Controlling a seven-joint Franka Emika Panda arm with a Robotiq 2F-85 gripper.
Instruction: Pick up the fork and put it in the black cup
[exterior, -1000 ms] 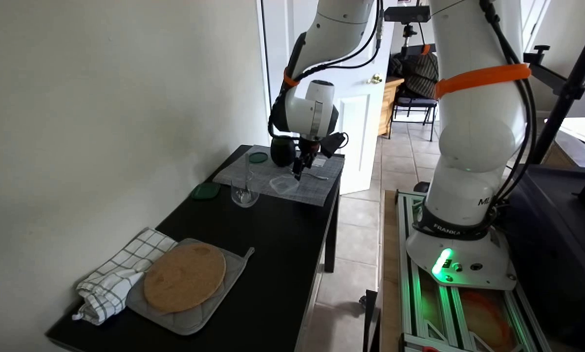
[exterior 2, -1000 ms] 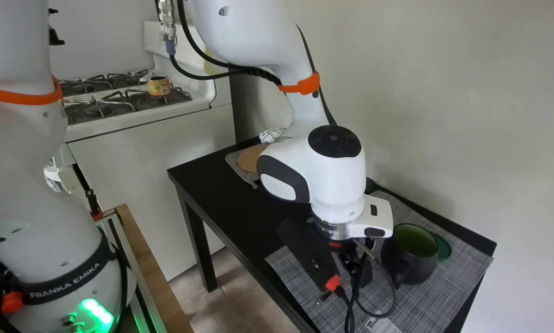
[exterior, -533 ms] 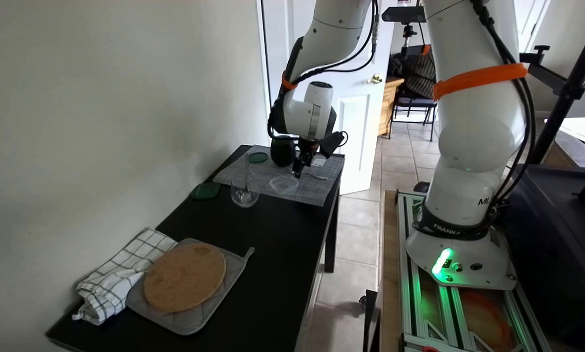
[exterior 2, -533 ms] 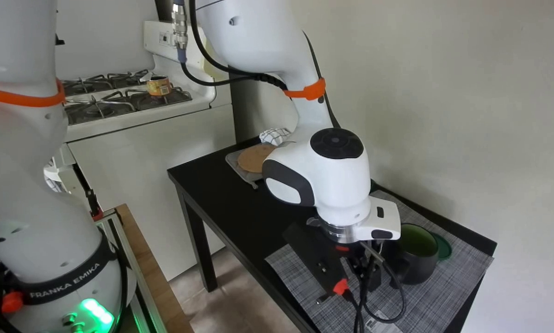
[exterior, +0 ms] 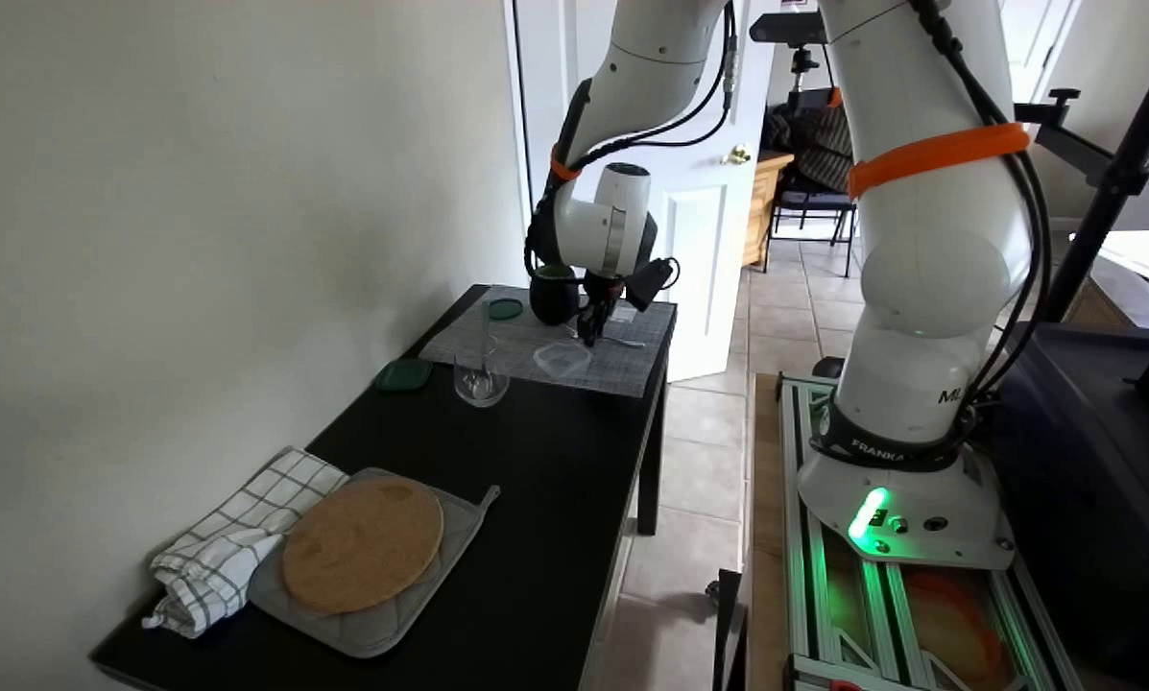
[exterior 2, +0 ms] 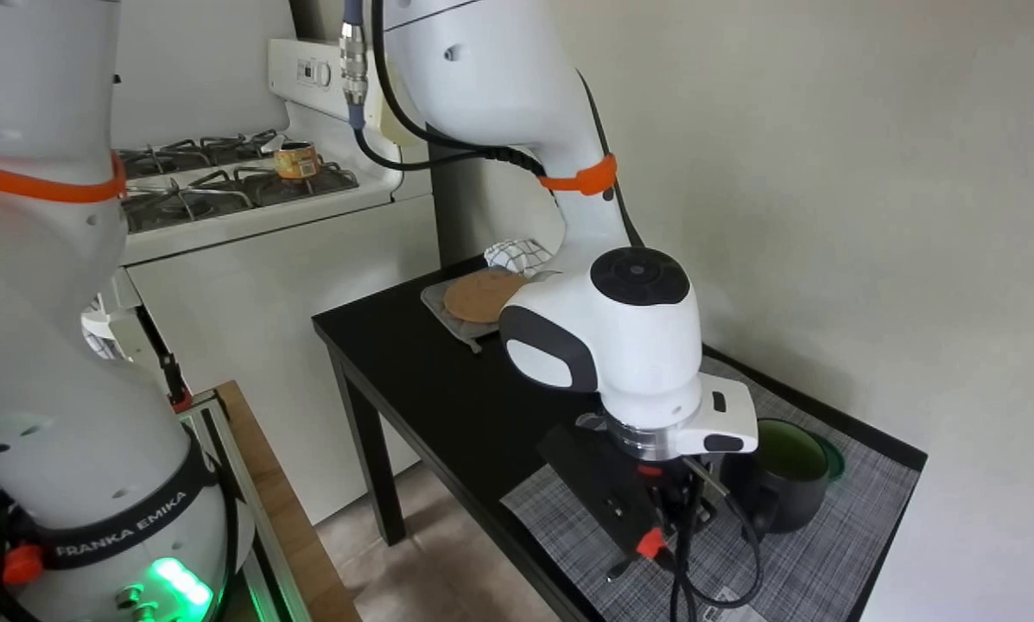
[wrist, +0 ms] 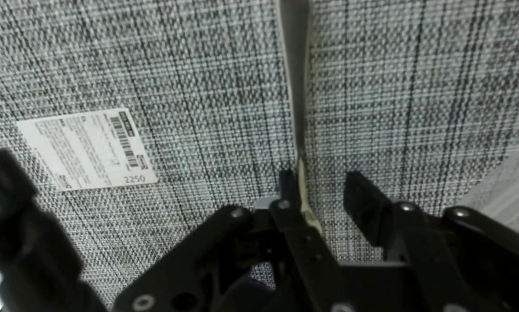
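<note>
The silver fork (wrist: 296, 65) lies on the grey woven placemat, its handle running toward the top of the wrist view. My gripper (wrist: 320, 180) is low over the mat and partly open, its fingers on either side of the fork. The fork's neck runs close along the left finger (wrist: 287, 184); whether they touch I cannot tell. A gap separates it from the right finger (wrist: 363, 206). The fork's head is partly hidden behind the left finger. Upright beside the gripper stands the black cup (exterior 2: 789, 492), green inside, also seen in an exterior view (exterior: 554, 299).
A clear plastic piece (exterior: 562, 359) lies on the placemat (exterior: 622, 374) close to the gripper. Farther along the table are a clear glass (exterior: 480, 384) with something upright in it and a green lid (exterior: 403, 374). Another green lid (exterior: 506, 308) lies by the cup, near the wall.
My arm has shifted slightly toward the cup, and the jaws have drawn closer together. Placemat, fork and cup have slid a little the same way.
</note>
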